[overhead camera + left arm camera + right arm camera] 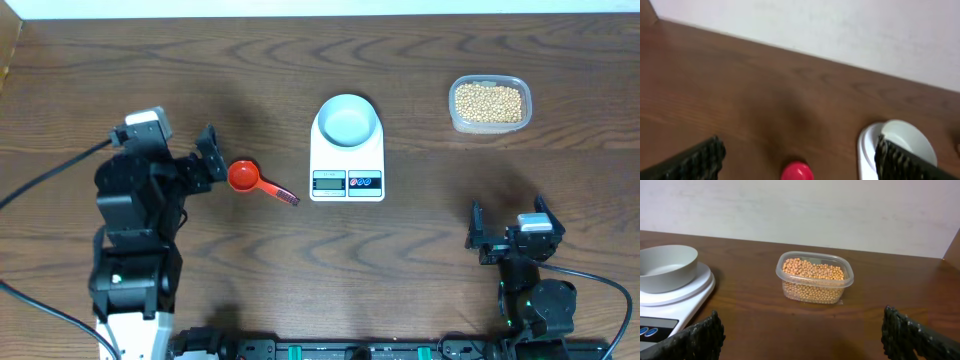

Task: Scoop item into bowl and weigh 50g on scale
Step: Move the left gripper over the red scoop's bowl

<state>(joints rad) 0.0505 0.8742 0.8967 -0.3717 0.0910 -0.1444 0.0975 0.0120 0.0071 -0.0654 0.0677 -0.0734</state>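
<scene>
The scale (347, 160) lies at the table's middle with the pale bowl (347, 120) standing on it, nothing inside. The beans (488, 103) fill a clear plastic tub at the far right. A red scoop (243, 176) lies left of the scale, its handle pointing right. My left gripper (206, 158) is open just left of the scoop's cup, which shows low between the fingers (797, 171); bowl (905, 142) and scale (866, 150) lie beyond its right finger. My right gripper (508, 215) stands open near the front right, holding nothing, facing the beans (813, 277), bowl (665, 267) and scale (697, 289).
The clear tub (790, 260) stands well ahead of my right gripper (802, 325), with bare wood between them. A pale wall runs along the table's far edge. Black cables trail from both grippers out to the sides.
</scene>
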